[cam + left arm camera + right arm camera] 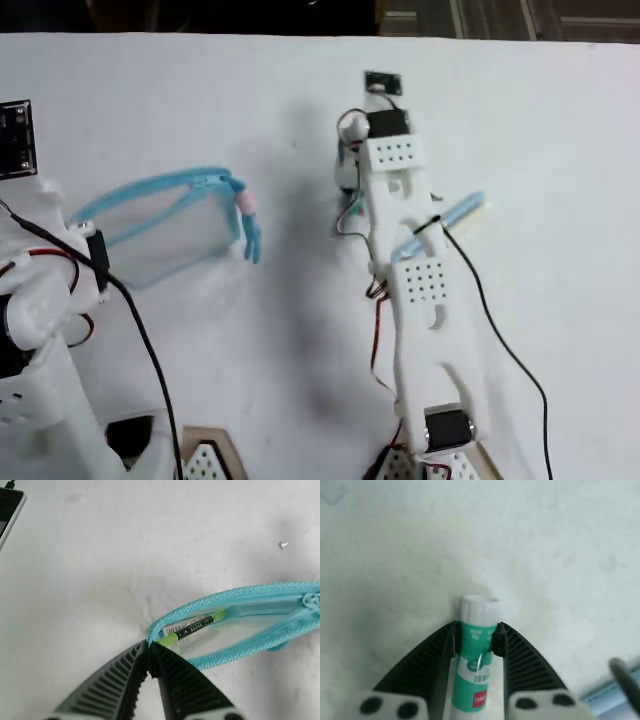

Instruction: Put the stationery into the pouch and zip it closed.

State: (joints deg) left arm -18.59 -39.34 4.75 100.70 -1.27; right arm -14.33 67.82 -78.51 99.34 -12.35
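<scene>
Your left claw [148,649] pinches the open pouch [235,596] at its left end, 1 pen [192,627] inside. Your right claw [475,631] pinches the glue stick [477,611].

The white desk [540,120] carries a clear plastic pouch with a light-blue zip [165,235], lying flat at nine o'clock. A slim light-blue stick [462,211] lies slanted at three o'clock. A flat black device [15,135] sits at the ten o'clock edge.

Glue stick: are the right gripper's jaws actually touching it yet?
Touching. The right wrist view shows the right gripper with its jaws pressed against both sides of the glue stick, with no gap on either side.
</scene>
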